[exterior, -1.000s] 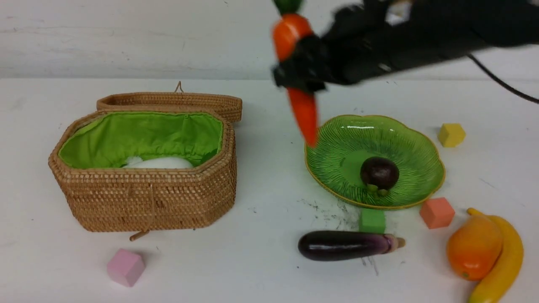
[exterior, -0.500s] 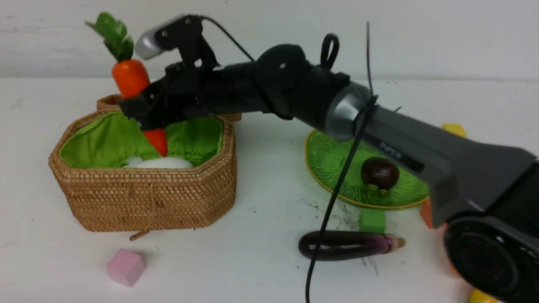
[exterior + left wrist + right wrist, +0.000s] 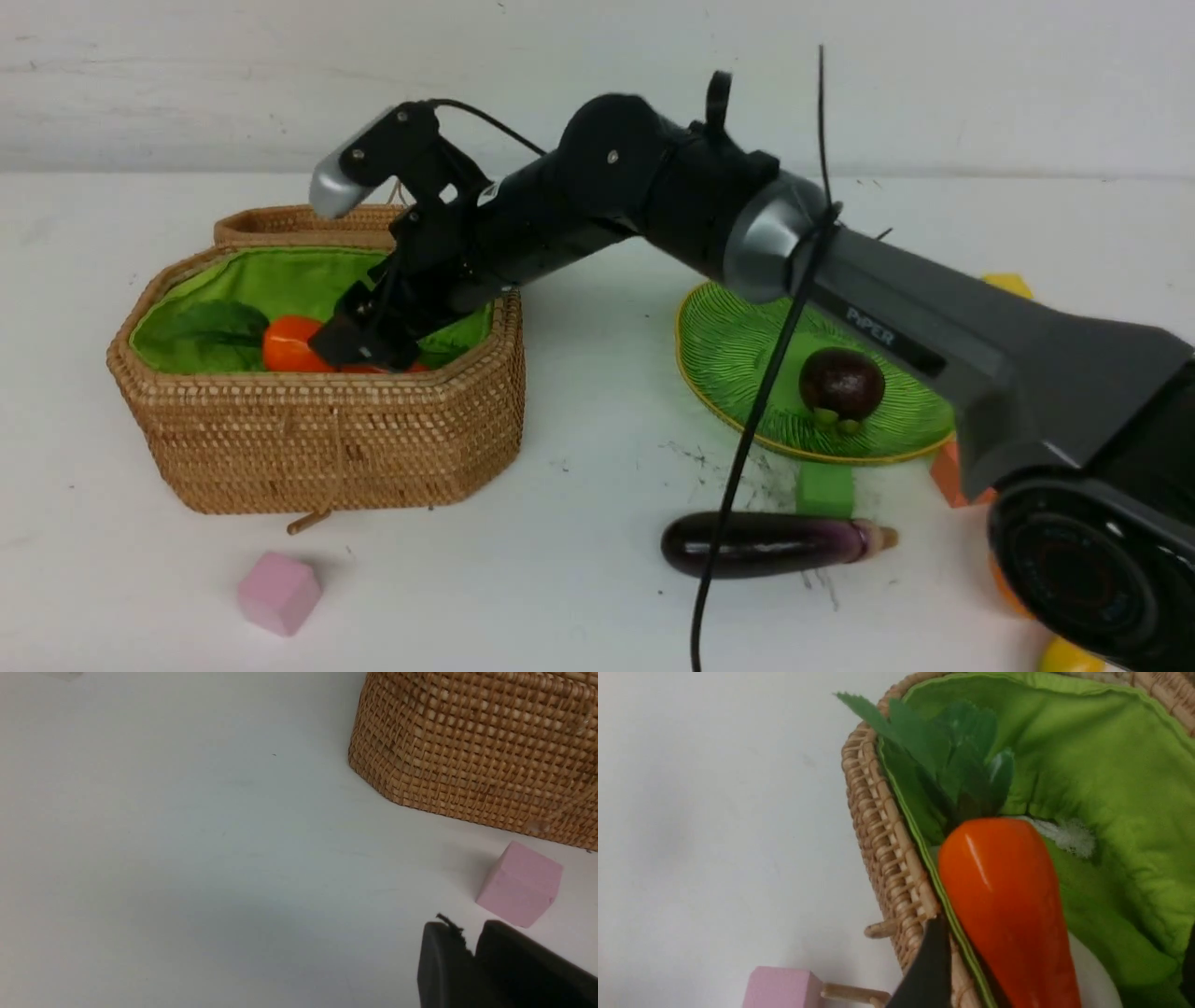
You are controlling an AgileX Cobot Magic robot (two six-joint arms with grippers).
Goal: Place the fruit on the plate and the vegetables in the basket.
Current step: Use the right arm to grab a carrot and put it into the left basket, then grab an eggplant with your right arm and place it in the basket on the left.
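Note:
The brown woven basket (image 3: pixel 317 439) with green lining stands open at the left. My right gripper (image 3: pixel 369 341) reaches down into it, open, its fingers (image 3: pixel 929 966) spread wide. The orange carrot (image 3: pixel 289 343) lies loose in the basket (image 3: pixel 878 826), leaves toward the left wall. In the right wrist view the carrot (image 3: pixel 1004 896) rests on the white radish (image 3: pixel 1092 970). The green plate (image 3: pixel 728 355) holds the dark mangosteen (image 3: pixel 840 385). The purple eggplant (image 3: pixel 766 544) lies on the table in front. My left gripper (image 3: pixel 469 947) is slightly open and empty, low over the table.
A pink cube (image 3: pixel 277 593) sits before the basket, close to the left gripper (image 3: pixel 521 891). A green cube (image 3: pixel 825 488) lies by the plate's front edge. The right arm crosses over the plate and hides the table's right side; a yellow banana tip (image 3: pixel 1064 658) shows below it.
The right arm swung the carrot left over the basket, lowered it inside and opened; the carrot now lies on its side, released.

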